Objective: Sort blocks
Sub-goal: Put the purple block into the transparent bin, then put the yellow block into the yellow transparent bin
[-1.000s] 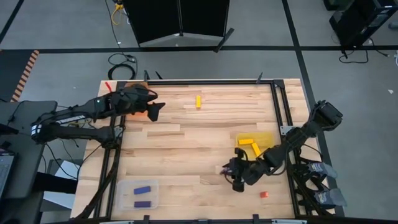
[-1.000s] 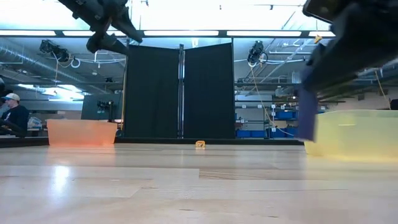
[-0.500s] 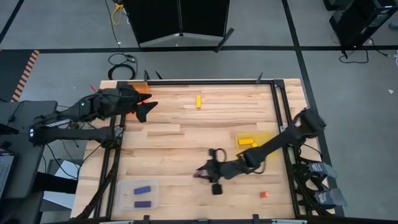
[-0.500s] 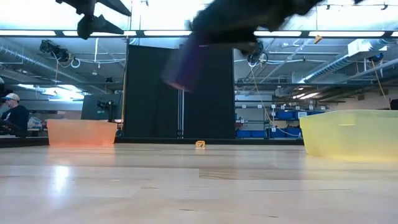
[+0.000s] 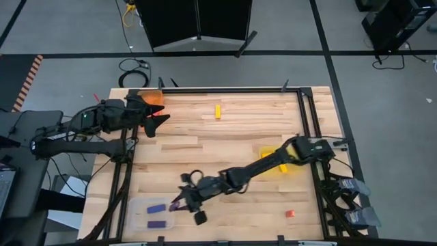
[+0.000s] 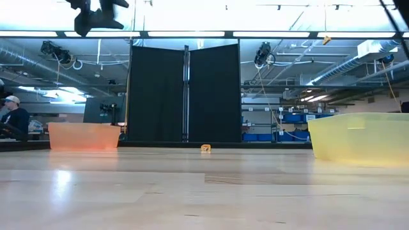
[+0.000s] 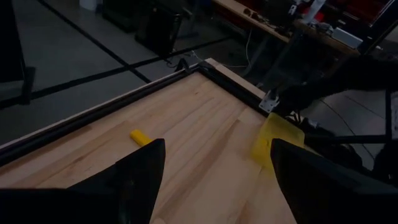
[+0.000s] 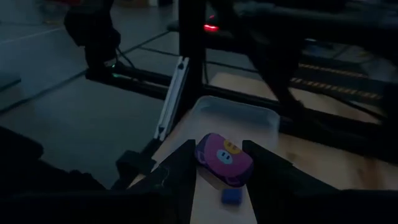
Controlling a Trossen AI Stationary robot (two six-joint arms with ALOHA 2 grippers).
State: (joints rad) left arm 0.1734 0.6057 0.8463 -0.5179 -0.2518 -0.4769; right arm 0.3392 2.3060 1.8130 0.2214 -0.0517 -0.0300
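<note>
High view: right arm swept across the tabletop [image 5: 232,137] since a second ago, from beside the yellow tray [image 5: 295,153] to the near left corner. Now stretched long and low, right pincer [image 5: 183,203] just at the edge of the clear tray [image 5: 138,206], clamped on a purple block [image 5: 176,203]. Two more purple blocks [image 5: 156,208] lying inside that tray. One yellow block [image 5: 218,111] alone toward the far edge; a yellow one [image 5: 265,156] showing in the yellow tray, others possibly hidden under the arm. A red block [image 5: 289,213] alone near the right front corner. Left pincer [image 5: 157,118] pulled back a little toward the orange tray [image 5: 154,98], hovering by its rim, fingers spread and empty.

Low view: dark arm and purple blur gone from the frame; only the left pincer [image 6: 96,16] up at the top, orange tray [image 6: 84,136] and yellow tray [image 6: 359,137] at the sides.

Left wrist view: fingers [image 7: 142,174] wide apart, nothing between, yellow block [image 7: 139,137] ahead.

Right wrist view: purple block [image 8: 224,159] pinched between the fingers [image 8: 186,163], clear tray [image 8: 205,110] directly beyond.
</note>
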